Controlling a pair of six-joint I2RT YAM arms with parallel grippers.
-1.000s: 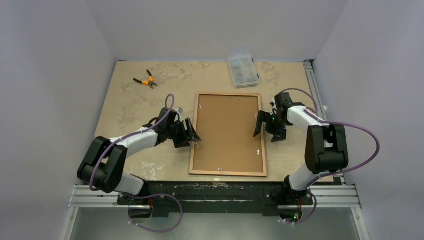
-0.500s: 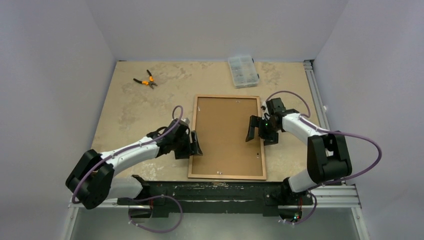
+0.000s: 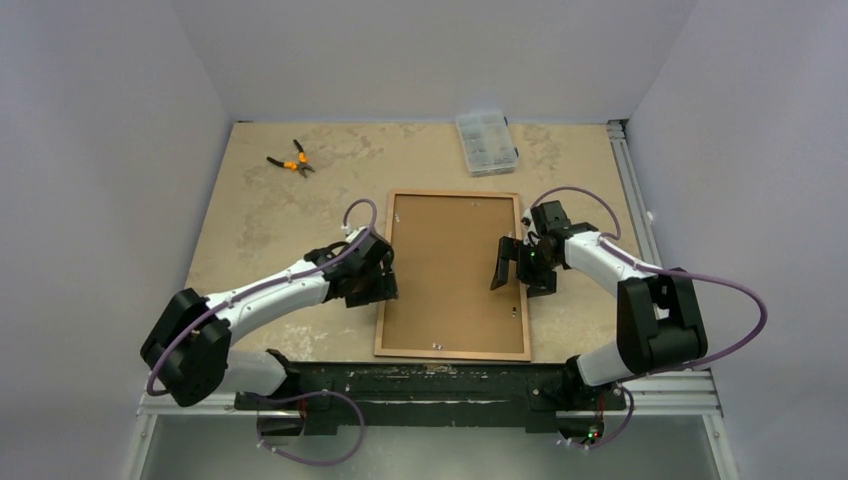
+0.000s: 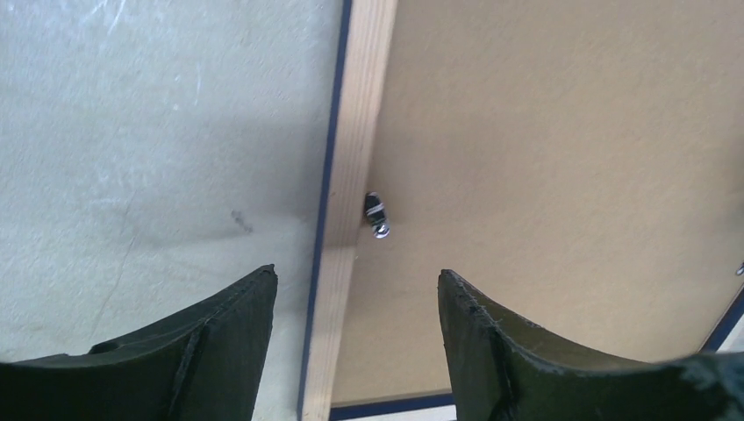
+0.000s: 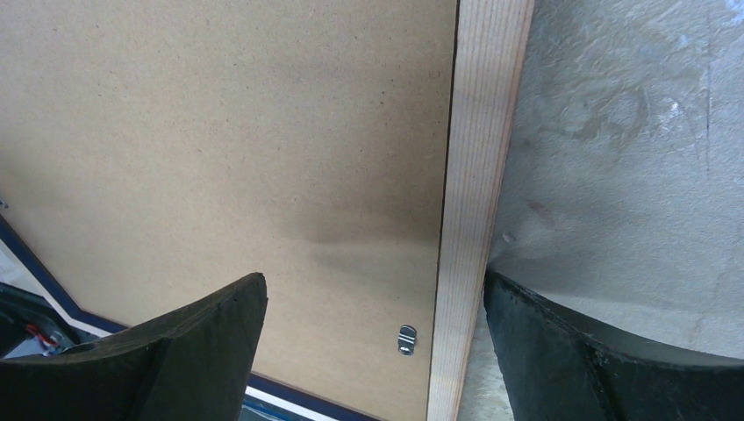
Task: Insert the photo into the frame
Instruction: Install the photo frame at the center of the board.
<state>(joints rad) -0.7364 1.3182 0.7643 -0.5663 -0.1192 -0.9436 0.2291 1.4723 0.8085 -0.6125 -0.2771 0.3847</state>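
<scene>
Both grippers have stayed at the frame's long rails over the past second, and the frame (image 3: 452,353) now lies slightly nearer the arm bases.

Nearest the bases, the frame rests flat on the table (image 3: 260,210), its light wood-brown face up and a brown backing board (image 3: 450,270) filling the opening. Its short rails run near and far.

Left gripper (image 3: 385,283): it hangs at the left long rail. The left wrist view (image 4: 355,281) shows its fingers apart, one above the table and one above the backing board (image 4: 544,175), with the rail (image 4: 351,219) between them. A dark blue edge runs along the rail's outer side, and a small metal turn clip (image 4: 376,215) sits at the inner edge. Whether the fingertips touch the frame cannot be told.

Right gripper (image 3: 505,265): it hangs at the right long rail. Here too the fingers are spread (image 5: 373,285) and straddle the rail (image 5: 478,132), with a second clip (image 5: 406,340) on the board just beside it.

Farther back, well apart from the frame, a clear compartment box (image 3: 486,142) lies beyond the far rail. Orange-handled pliers (image 3: 291,160) lie at the far left.
</scene>
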